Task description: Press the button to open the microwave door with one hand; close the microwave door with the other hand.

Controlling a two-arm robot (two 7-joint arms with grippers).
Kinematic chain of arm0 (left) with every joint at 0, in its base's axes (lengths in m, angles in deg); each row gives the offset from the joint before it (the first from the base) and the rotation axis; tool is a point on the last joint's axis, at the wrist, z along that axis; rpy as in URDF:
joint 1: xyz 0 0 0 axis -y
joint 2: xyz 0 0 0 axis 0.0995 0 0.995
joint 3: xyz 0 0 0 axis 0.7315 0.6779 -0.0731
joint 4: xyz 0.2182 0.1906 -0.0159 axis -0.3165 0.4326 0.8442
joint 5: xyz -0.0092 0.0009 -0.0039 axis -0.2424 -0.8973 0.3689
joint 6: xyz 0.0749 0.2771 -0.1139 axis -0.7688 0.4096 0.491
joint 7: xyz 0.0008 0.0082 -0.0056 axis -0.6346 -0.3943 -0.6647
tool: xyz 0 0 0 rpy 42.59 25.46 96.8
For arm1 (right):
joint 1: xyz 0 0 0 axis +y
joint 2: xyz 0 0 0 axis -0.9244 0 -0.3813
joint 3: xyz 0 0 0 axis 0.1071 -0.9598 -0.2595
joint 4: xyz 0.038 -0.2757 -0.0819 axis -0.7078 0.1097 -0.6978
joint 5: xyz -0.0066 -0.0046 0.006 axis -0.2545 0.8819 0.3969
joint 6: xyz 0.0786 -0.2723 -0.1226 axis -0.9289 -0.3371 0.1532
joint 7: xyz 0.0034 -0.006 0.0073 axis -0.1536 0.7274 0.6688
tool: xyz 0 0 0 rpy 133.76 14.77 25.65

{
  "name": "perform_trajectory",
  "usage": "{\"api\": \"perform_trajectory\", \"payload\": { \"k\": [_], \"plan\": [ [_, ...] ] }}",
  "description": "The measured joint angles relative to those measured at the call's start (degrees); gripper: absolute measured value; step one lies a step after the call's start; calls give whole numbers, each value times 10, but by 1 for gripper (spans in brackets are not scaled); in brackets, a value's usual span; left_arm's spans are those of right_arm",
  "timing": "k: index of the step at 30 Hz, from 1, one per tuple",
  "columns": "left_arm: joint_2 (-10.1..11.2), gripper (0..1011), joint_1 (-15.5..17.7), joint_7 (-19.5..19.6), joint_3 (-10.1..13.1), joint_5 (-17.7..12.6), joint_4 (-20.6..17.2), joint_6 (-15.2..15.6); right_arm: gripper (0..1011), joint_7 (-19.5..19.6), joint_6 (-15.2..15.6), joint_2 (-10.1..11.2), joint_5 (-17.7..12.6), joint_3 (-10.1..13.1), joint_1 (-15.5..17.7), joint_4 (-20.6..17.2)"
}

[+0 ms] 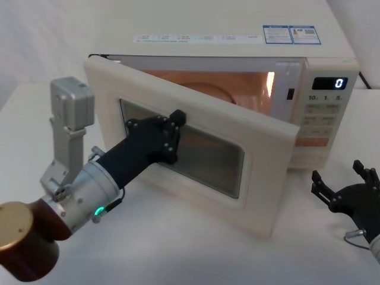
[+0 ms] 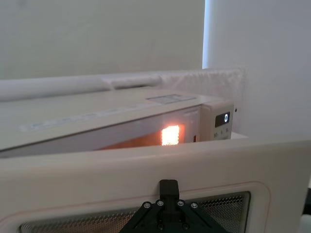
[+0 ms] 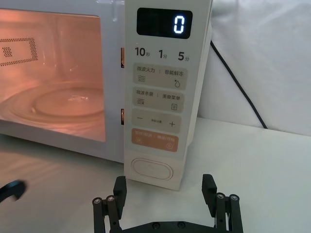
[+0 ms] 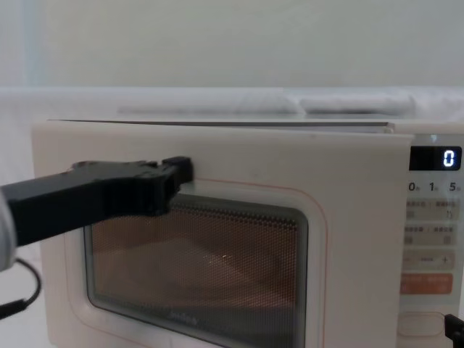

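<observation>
The microwave door (image 1: 265,189) stands about half open, hinged at the left, and the cavity behind it glows orange. My left gripper (image 1: 176,120), black on a silver wrist with a green ring, is shut, its tip against the door's outer face at the upper left of the dark window (image 4: 217,275). In the left wrist view that tip (image 2: 168,188) rests just above the mesh window. The large blank cream button (image 3: 152,170) sits at the bottom of the control panel, under the orange key. My right gripper (image 3: 165,204) hovers open above the table, a short way in front of the button and apart from it.
The microwave (image 1: 237,35) stands on a white table (image 1: 196,255); its display (image 1: 330,83) shows 0. A black cable (image 3: 238,87) runs down behind its right side. Free table lies in front of the door and around the right gripper (image 1: 344,181).
</observation>
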Motion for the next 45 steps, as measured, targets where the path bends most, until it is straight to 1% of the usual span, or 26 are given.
{"api": "perform_trajectory", "payload": {
  "k": [4,6,7,8,15,22,29,37,45],
  "plan": [
    [-12,0,17,-7,12,-7,9,2,1002,0,0,0,0,0,0,0],
    [-23,0,30,-17,20,-16,18,4,1002,0,0,0,0,0,0,0],
    [-23,0,30,-17,20,-16,18,4,1002,0,0,0,0,0,0,0],
    [-28,0,35,-24,24,-24,22,5,1002,0,0,0,0,0,0,0],
    [-53,0,54,-44,34,-48,44,10,1002,0,0,0,0,0,0,0],
    [-80,0,68,-64,37,-78,60,9,1002,0,0,0,0,0,0,0],
    [-103,0,78,-68,37,-96,74,10,1002,0,0,0,0,0,0,0],
    [-116,0,83,-68,35,-107,84,14,1002,0,0,0,0,0,0,0],
    [-132,0,85,-71,27,-116,92,14,1002,0,0,0,0,0,0,0]
  ]
}}
